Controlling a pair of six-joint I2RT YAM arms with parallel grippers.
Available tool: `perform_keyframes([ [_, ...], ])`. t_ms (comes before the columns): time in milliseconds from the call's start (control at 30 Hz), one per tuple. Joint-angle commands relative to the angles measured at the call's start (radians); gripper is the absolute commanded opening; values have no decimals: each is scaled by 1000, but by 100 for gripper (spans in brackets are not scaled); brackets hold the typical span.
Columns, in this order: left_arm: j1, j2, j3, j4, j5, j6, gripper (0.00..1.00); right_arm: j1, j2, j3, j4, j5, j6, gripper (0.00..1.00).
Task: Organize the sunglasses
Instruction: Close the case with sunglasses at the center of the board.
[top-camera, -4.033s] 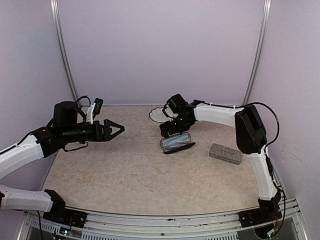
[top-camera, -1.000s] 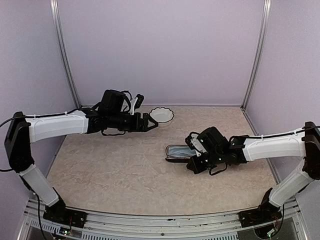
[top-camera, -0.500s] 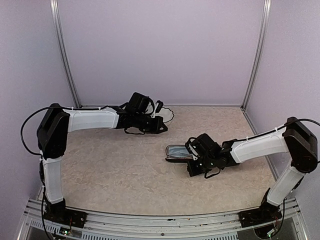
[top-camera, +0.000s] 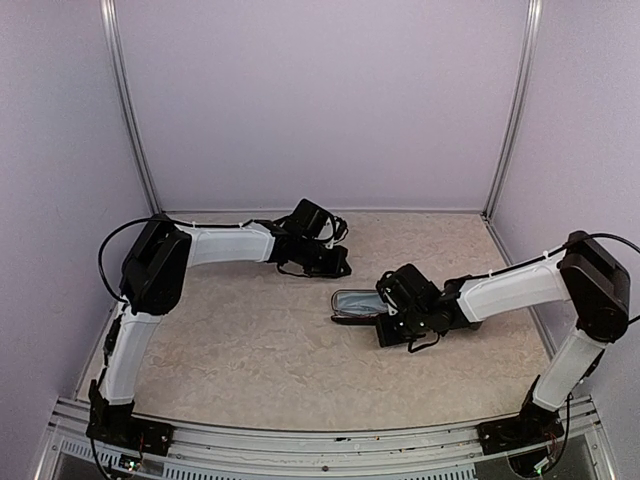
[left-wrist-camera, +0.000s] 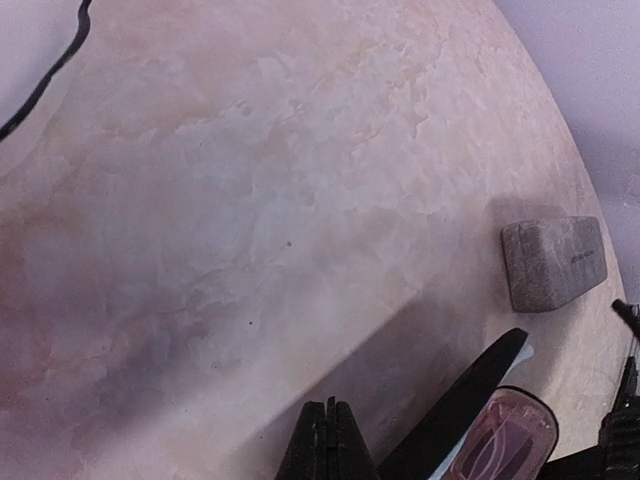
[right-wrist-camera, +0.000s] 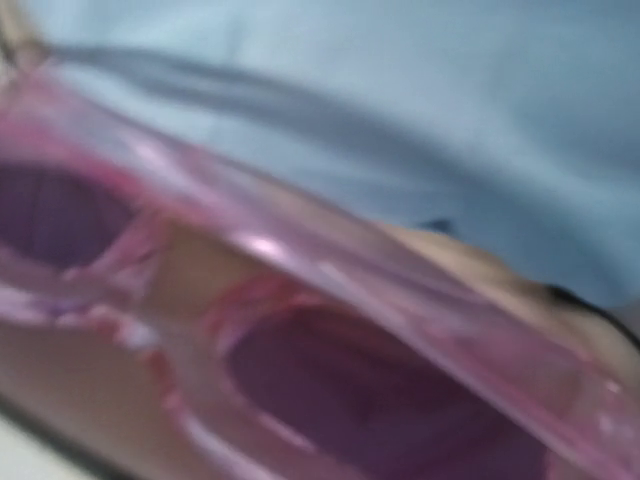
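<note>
Left pincer (top-camera: 341, 267) is seen low over the bench (top-camera: 250, 340), near the middle of its far edge. Its fingers (left-wrist-camera: 308, 455) are pressed together and nothing is caught between them. The right pincer (top-camera: 384, 312) is set at the right end of the black case (top-camera: 350, 303), which lies open just right of the bench's middle. Its tips are hidden in every view. They are taken to be closed, but whether anything is gripped cannot be told. The pink glasses (right-wrist-camera: 300, 300) are found inside that case, on its pale blue lining (right-wrist-camera: 400, 90), and are shown blurred and very close by the right wrist camera. The grey case (left-wrist-camera: 553, 262) is laid shut near the bench's edge, apart from the black case.
</note>
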Motion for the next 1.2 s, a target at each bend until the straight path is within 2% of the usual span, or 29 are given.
perform_keyframes([
  [0, -8, 56, 25, -42, 41, 32, 0, -33, 3, 17, -12, 19, 28, 0],
  [233, -11, 45, -38, -29, 112, 51, 0, -74, 10, 40, 3, -18, 35, 0],
  [467, -20, -44, -240, 91, 215, 57, 0, -112, 39, 85, -4, -50, 4, 0],
  [733, -52, -133, -386, 186, 212, 21, 0, -155, 86, 138, -37, -54, -64, 0],
  [933, -93, -159, -408, 197, 165, -7, 0, -177, 116, 161, -53, -67, -107, 0],
  [1167, -101, -120, -320, 107, 58, -43, 0, -186, 114, 174, -68, -63, -131, 0],
])
